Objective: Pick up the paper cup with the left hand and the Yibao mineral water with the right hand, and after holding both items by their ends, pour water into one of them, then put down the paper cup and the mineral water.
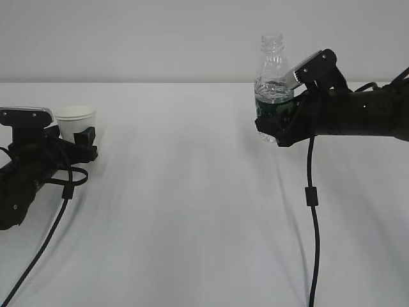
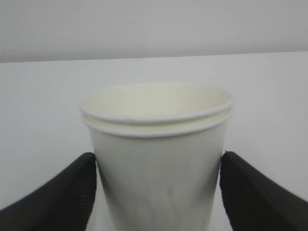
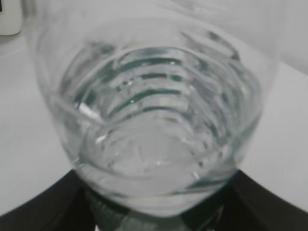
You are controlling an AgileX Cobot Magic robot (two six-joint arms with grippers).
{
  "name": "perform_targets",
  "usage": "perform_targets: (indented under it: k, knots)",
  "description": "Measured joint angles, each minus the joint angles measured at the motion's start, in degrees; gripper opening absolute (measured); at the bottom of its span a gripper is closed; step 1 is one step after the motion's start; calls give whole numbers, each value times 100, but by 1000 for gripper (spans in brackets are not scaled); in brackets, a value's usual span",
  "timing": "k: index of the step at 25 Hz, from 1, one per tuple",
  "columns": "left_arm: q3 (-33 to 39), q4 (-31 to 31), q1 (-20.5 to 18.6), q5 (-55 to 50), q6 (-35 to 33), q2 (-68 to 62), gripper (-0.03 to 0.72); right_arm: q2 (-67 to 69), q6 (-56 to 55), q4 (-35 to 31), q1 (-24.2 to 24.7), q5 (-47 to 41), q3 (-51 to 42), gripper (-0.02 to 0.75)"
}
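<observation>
A broad white desk (image 1: 192, 217) with a smooth matte top fills the scene from the near edge back to a pale grey wall, its surface showing only soft, shallow creases and faint shadows. At the far left, a small plain white paper cup (image 1: 76, 121) with a rolled rim stands upright, though whether its base actually rests on the desk cannot be told, since its foot is hidden. A thin black cable (image 1: 38, 252) trails down across the near-left corner of the desk; another black cable (image 1: 312, 217) hangs down at the right.
</observation>
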State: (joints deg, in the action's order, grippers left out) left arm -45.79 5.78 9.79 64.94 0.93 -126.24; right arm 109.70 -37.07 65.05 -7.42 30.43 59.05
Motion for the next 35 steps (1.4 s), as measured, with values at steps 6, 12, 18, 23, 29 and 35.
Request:
perform_targets:
  k: [6,12,18,23,29,35]
  knots:
    - [-8,0,0,-109,0,0,579,0,-50,47,0,3,0,462]
    - [-8,-13,0,-268,0,0,579,0,-50,47,0,3,0,462]
    - [-8,-3,0,-434,0,0,579,0,-63,115,0,3,0,462]
    - [-8,23,0,-447,0,0,605,0,-76,153,0,12,0,462]
    - [-8,22,0,-437,-20,0,685,0,-180,266,0,12,0,462]
    - [-74,110,-11,-451,-93,-12,689,0,-222,291,0,12,0,462]
